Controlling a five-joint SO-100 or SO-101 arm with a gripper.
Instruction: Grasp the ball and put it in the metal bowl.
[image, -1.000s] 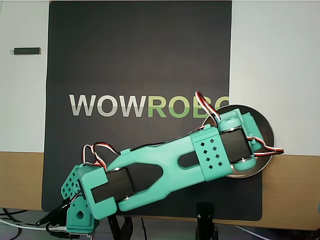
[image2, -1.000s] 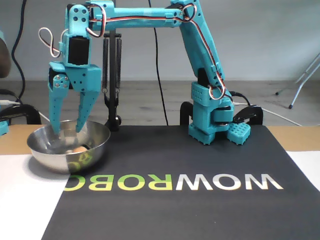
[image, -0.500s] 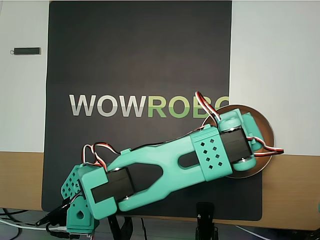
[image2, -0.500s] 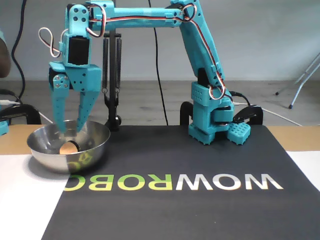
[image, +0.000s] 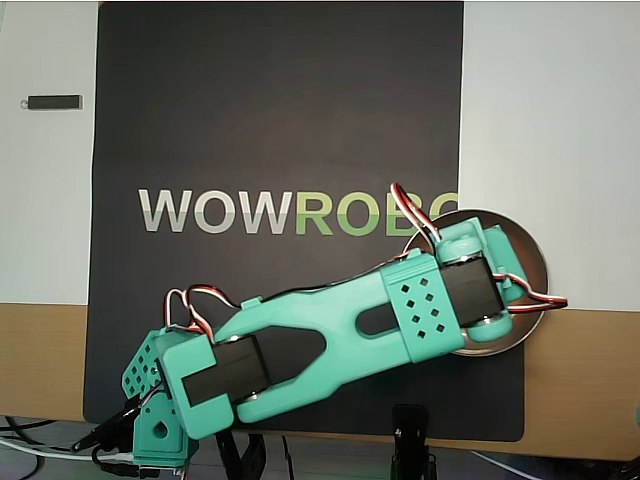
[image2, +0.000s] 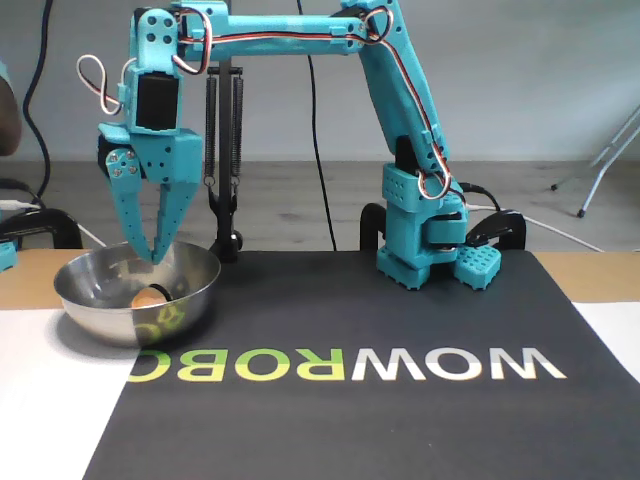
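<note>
Arm (image2: 300, 40) outstretched, fingers (image2: 160, 225) downward, together

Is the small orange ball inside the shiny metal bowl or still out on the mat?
Inside. In the fixed view the small orange ball rests in the shiny metal bowl, below the teal gripper.

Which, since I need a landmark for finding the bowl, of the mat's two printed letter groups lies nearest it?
The green letters, not the white letters. In the fixed view the green run ends right beside the metal bowl.

Teal arm (image: 330, 335) over the metal bowl (image: 530, 255)
</note>
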